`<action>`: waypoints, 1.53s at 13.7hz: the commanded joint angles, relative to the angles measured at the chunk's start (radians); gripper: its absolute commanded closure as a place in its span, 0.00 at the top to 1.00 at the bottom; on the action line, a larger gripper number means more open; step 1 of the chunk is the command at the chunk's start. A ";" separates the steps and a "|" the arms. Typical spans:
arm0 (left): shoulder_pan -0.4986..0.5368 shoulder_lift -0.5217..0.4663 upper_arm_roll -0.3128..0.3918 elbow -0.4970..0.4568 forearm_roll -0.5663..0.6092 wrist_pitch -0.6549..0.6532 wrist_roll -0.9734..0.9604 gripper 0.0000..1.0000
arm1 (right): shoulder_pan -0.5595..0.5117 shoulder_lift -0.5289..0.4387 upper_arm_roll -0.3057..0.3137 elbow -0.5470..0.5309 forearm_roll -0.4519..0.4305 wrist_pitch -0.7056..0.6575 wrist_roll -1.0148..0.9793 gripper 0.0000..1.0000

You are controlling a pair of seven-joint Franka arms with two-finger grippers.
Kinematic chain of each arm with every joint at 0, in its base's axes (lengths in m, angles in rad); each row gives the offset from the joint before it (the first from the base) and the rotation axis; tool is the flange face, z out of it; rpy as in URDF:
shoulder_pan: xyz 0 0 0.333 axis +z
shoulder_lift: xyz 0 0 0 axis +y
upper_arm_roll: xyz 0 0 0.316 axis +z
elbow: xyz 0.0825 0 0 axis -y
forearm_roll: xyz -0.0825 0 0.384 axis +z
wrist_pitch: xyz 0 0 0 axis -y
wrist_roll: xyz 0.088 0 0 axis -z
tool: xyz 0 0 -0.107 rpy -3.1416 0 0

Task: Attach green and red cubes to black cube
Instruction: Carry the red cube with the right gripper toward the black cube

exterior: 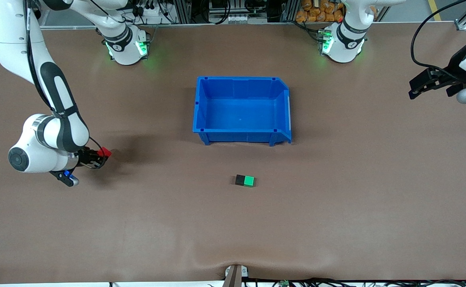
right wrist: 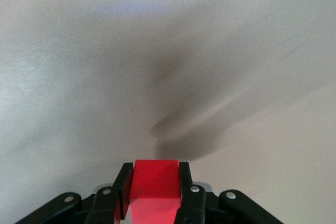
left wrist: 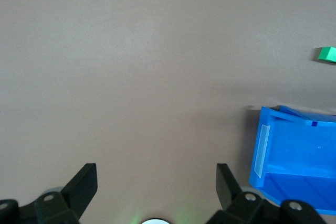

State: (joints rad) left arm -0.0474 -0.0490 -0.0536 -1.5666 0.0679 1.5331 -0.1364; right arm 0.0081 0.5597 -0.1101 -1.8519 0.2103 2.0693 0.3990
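Brown matte table covering [exterior: 336, 199] fills the workspace, with a blue open plastic bin [exterior: 201, 103] standing near its middle. Nearer to the front camera than the bin, the small matte black cube [exterior: 239, 180] and the small bright green cube [exterior: 249, 181] lie on the table, touching side by side; the green one sits toward the left arm's end. In the left wrist view the green cube [left wrist: 326, 54] shows near the bin [left wrist: 273, 145]. The right gripper [exterior: 99, 156] is over the table toward the right arm's end, well apart from the pair, its fingers [right wrist: 185, 182] clamped on the small bright red cube [exterior: 105, 152], seen close in the right wrist view [right wrist: 155, 182]. The left gripper [exterior: 420, 85] waits over the left arm's end of the table, its fingers [left wrist: 84, 182] spread wide apart and holding nothing.
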 commanded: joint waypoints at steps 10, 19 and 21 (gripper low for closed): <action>0.001 -0.023 -0.002 -0.004 0.004 -0.027 0.024 1.00 | 0.036 0.032 -0.002 0.062 0.127 -0.014 0.156 0.00; 0.001 -0.025 0.001 -0.003 0.004 -0.027 0.026 1.00 | 0.078 0.063 -0.002 0.105 0.152 -0.009 0.290 0.00; 0.001 -0.025 0.003 -0.004 0.004 -0.027 0.026 1.00 | 0.095 0.068 -0.002 0.119 0.185 -0.009 0.314 0.00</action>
State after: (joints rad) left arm -0.0478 -0.0543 -0.0537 -1.5661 0.0679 1.5198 -0.1352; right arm 0.0839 0.6036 -0.1059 -1.7718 0.3589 2.0696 0.6787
